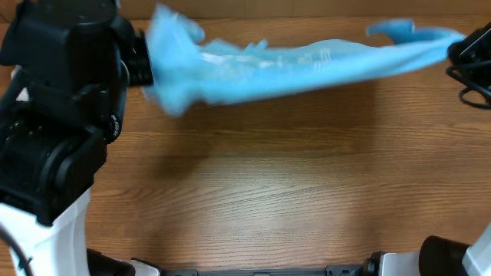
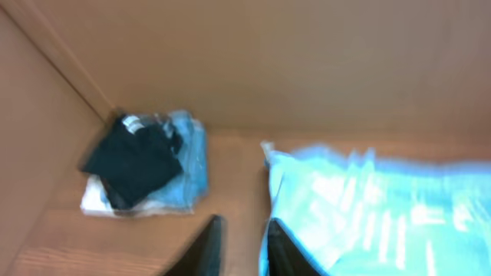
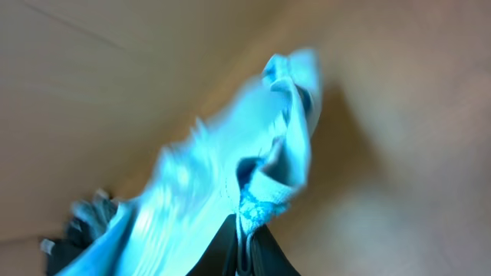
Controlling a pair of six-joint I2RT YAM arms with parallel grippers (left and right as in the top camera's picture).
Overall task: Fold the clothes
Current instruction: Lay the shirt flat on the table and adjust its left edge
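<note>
Light sky-blue T-shirt point(image 1: 291, 65), faint white print. Flat wooden bench point(image 1: 291, 176), mid-brown, streaked grain. Crumpled black garment point(image 2: 134, 161) over folded pale-blue cloth point(image 2: 196, 165), white layer point(image 2: 96, 201) underneath. Left pincer point(image 2: 244, 230), black. Plain tan wall point(image 2: 268, 54).

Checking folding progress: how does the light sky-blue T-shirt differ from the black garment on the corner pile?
The light sky-blue T-shirt is stretched out long; the black garment is gathered compact. The T-shirt is lifted off the wooden table, pinched by the right gripper; the black garment rests on a pile, untouched. Both are soft cloth.
</note>
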